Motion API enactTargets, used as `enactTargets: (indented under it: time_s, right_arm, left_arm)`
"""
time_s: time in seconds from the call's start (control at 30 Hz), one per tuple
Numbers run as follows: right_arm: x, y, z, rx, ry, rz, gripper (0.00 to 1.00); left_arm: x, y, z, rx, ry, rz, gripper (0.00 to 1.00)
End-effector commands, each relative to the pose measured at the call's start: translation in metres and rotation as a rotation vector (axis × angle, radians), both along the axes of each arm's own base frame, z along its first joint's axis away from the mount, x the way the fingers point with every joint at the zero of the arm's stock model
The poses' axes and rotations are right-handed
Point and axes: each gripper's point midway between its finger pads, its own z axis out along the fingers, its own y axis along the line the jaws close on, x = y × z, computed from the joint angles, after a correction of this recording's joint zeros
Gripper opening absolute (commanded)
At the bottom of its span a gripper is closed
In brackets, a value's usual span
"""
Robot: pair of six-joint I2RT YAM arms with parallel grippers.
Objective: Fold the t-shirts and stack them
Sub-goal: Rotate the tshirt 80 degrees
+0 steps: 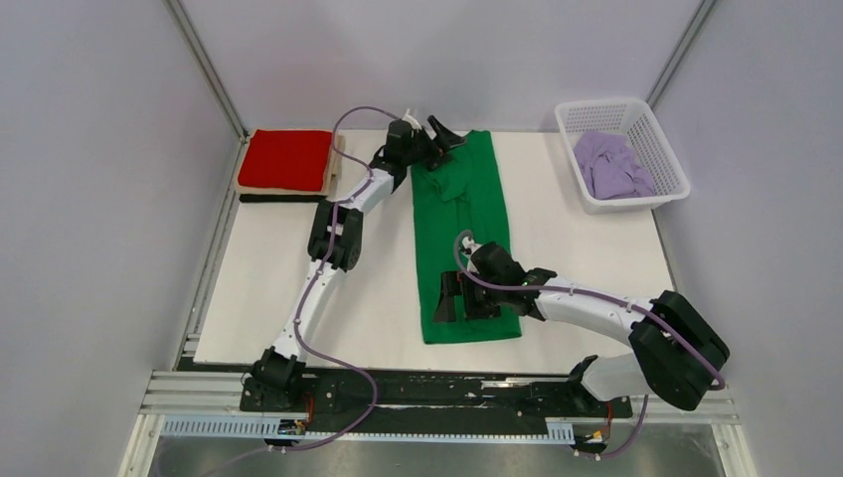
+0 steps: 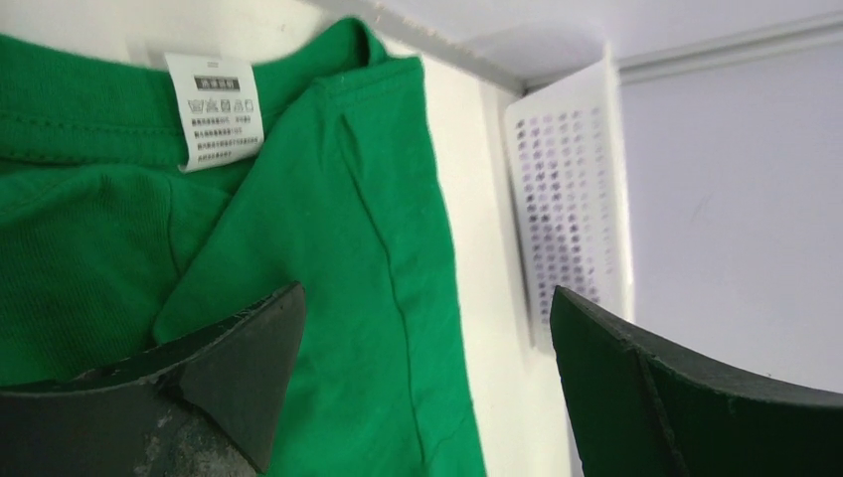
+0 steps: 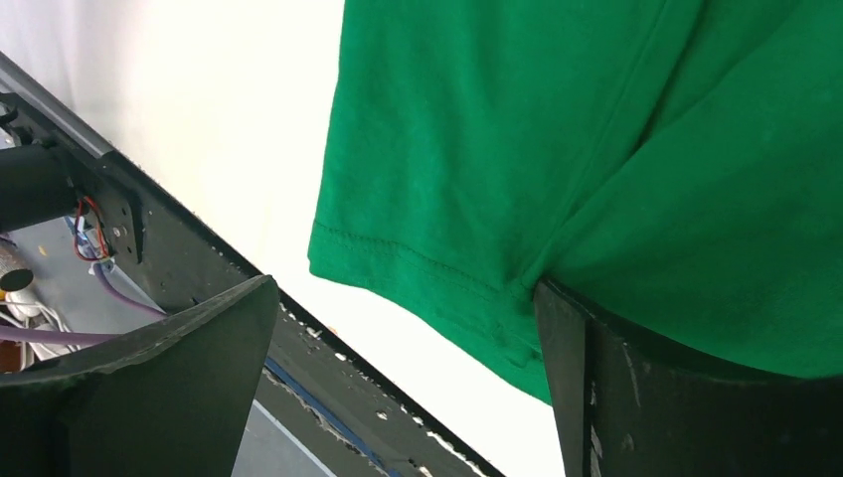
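**Top external.** One green shirt (image 1: 467, 229) lies on the table (image 1: 596, 278), folded into a narrow strip. Its long axis runs near to far, with the collar at the far end. The left gripper (image 1: 437, 139) is at the collar end and the right gripper (image 1: 449, 298) is at the hem end; both hide the cloth beneath them. One red shirt (image 1: 286, 159) tops a stack at far left. Below it only a beige edge (image 1: 335, 169) and a black edge (image 1: 278, 198) show. One lilac shirt (image 1: 611, 164) lies crumpled in the one basket (image 1: 621, 107).

**Left wrist.** The fingers (image 2: 229, 368) are spread wide, released, above the collar and one white tag (image 2: 214, 109). Tag print is illegible.

**Right wrist.** The fingers (image 3: 199, 358) are spread wide. The hem edge meets the right-hand one; whether cloth continues under it cannot be told.
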Motion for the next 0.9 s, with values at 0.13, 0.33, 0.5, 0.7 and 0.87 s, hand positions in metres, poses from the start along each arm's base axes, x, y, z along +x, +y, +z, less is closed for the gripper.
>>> enactTargets:
  time_s: [0.13,0.33,0.5,0.7,0.87]
  right_arm:
    - [0.016,0.01,0.029,0.029,-0.069,-0.078,1.0]
    - [0.012,-0.033,0.033,-0.118,-0.103,-0.186,0.95]
    - [-0.005,-0.067,0.022,-0.201,-0.058,-0.27,0.84]
    - [-0.018,-0.093,0.011,-0.283,-0.036,-0.304,0.69]
    - [-0.018,-0.106,0.004,-0.33,-0.037,-0.35,0.65]
  left_arm:
    - [-0.054,0.003,0.093,0.233,-0.097,-0.12,1.0]
    - [-0.131,0.013,0.136,0.472,-0.099,-0.156,1.0]
    - [-0.235,0.049,0.104,0.706,0.016,-0.087,1.0]
    - [-0.381,0.076,0.046,0.774,0.144,-0.187,0.96]
    - [-0.47,0.105,-0.004,0.803,0.303,-0.247,0.88]
